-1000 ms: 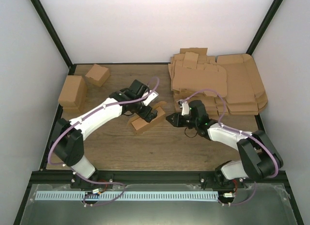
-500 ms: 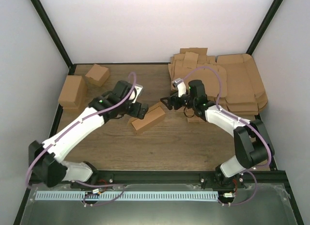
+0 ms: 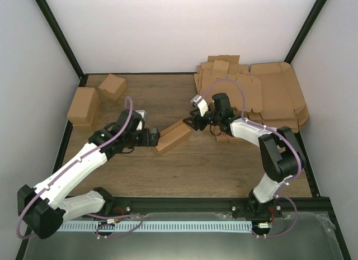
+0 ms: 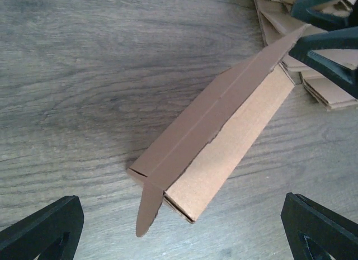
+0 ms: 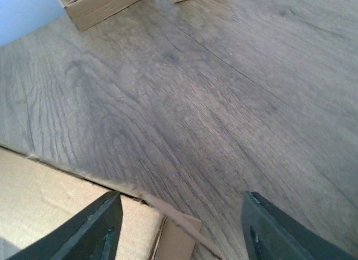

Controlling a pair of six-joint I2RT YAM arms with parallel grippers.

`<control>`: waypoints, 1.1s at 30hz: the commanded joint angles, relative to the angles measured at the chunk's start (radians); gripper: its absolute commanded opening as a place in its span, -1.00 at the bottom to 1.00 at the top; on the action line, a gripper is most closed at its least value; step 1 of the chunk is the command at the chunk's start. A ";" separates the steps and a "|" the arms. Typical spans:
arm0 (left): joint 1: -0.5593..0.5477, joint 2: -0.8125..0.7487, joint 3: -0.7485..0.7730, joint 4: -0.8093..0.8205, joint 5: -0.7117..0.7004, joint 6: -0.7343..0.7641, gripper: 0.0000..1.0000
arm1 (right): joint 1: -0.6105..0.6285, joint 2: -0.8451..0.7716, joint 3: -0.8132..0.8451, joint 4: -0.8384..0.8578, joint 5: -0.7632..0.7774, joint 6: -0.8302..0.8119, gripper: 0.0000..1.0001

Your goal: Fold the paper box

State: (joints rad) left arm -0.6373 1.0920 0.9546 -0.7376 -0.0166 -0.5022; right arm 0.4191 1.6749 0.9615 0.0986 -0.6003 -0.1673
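The paper box (image 3: 173,136) lies on the wooden table, partly folded, with its lid flap standing up along one long side (image 4: 218,131). A small tab hangs from its near corner. My left gripper (image 3: 151,138) is open just left of the box, its fingers wide apart and touching nothing (image 4: 182,201). My right gripper (image 3: 187,121) is open at the box's far right end. In the left wrist view its dark fingers (image 4: 330,53) straddle the tip of the raised flap. In the right wrist view the box's corner (image 5: 56,209) sits beside my right gripper (image 5: 182,195).
A big heap of flat cardboard sheets (image 3: 251,98) fills the back right, close behind the right arm. Two folded cartons (image 3: 84,106) (image 3: 112,86) stand at the back left. Black frame rails edge the table.
The left gripper has drawn back from over the box to its left end. The right gripper has swung up to the box's far end and opened from nearly shut.
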 commanded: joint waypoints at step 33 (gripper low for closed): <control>0.303 0.229 0.096 0.095 0.071 0.321 0.59 | 0.075 -0.155 -0.092 -0.005 0.182 0.097 -0.98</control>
State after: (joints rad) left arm -0.3923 1.2953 1.0214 -0.6849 0.0189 -0.2573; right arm 0.4877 1.5257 0.8623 0.0940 -0.4381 -0.0696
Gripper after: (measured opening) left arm 0.797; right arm 0.023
